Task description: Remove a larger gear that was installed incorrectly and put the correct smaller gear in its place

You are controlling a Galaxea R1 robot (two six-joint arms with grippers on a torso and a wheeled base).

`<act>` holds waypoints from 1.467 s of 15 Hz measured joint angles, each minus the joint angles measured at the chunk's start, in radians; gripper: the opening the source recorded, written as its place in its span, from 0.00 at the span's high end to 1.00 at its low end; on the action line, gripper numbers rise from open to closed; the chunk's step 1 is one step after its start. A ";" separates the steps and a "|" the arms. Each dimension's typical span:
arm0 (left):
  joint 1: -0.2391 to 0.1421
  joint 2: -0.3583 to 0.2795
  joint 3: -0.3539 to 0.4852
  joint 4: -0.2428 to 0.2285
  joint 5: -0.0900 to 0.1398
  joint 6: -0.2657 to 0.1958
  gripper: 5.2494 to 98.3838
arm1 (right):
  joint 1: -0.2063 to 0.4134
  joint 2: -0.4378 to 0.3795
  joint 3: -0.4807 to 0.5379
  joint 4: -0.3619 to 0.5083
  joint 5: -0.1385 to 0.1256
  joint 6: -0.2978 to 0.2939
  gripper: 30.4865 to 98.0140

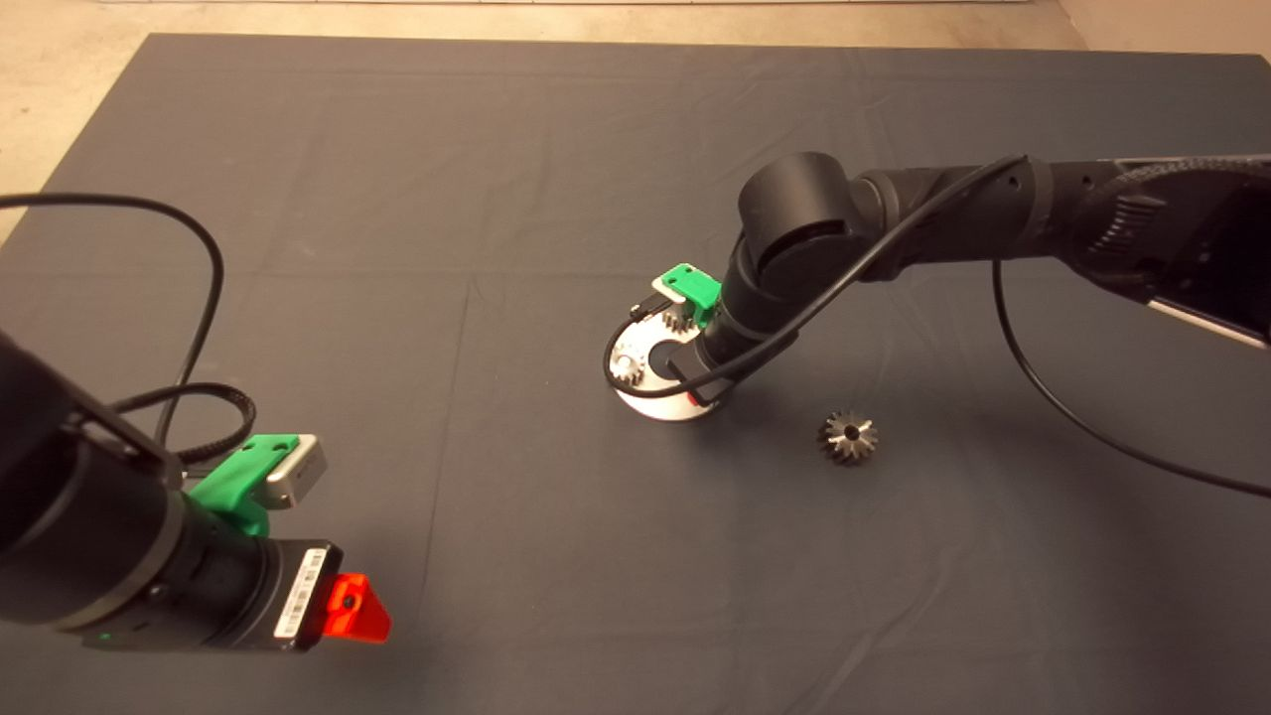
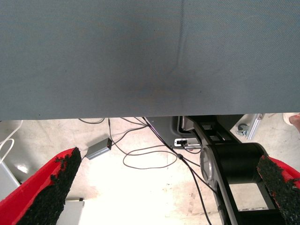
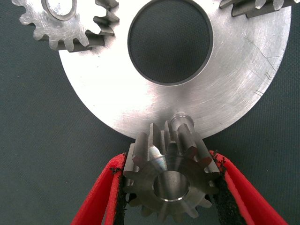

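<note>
My right gripper [image 3: 168,161] is shut on the smaller gear [image 3: 171,183], its red fingers [image 3: 110,187] pressing the teeth on both sides. The gear hangs at the near rim of the round steel plate [image 3: 234,93], and a short peg [image 3: 180,117] shows just beyond its far teeth. From the head view the right wrist covers this spot on the plate [image 1: 660,405]. The larger gear [image 1: 847,437], with flared teeth, lies loose on the mat to the plate's right. My left gripper [image 1: 357,608] is parked at the lower left, open and holding nothing.
Two other small gears [image 3: 70,23] [image 3: 255,7] sit on the plate beside its big centre hole [image 3: 169,42]. A black cable [image 1: 1082,417] from the right arm trails over the mat. The left wrist view shows the mat's edge [image 2: 140,115] and floor cables [image 2: 150,154] beyond it.
</note>
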 measured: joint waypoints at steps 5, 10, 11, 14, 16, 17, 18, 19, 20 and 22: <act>0.000 0.000 0.000 0.000 0.000 0.000 0.01 | -0.003 -0.006 -0.008 -0.003 -0.001 0.000 0.85; 0.000 0.000 0.000 0.000 0.000 0.000 0.01 | -0.003 -0.006 -0.014 -0.019 0.000 0.000 0.85; 0.000 0.000 0.000 0.000 0.000 0.000 0.01 | -0.003 -0.005 -0.014 -0.025 0.000 0.000 0.85; 0.000 0.000 0.000 0.000 0.000 0.000 0.01 | -0.003 -0.005 -0.018 -0.033 0.000 0.000 0.85; 0.000 0.000 0.000 0.000 0.000 0.000 0.01 | -0.003 -0.005 -0.026 -0.036 0.001 0.000 0.85; 0.000 0.000 0.000 0.000 0.000 0.000 0.01 | -0.003 -0.005 -0.027 -0.037 0.001 0.000 0.85; 0.000 0.000 0.000 0.000 0.000 0.000 0.01 | -0.003 -0.005 -0.027 -0.040 0.001 0.000 0.85; 0.000 0.000 0.000 0.000 0.000 0.000 0.01 | -0.003 -0.005 -0.027 -0.040 0.001 0.000 0.85; 0.000 0.000 0.000 0.000 0.000 0.000 0.01 | -0.005 -0.005 -0.027 -0.043 0.001 0.000 0.85; 0.000 0.000 0.000 0.000 0.000 0.000 0.01 | -0.006 -0.005 -0.027 -0.047 0.001 0.000 0.85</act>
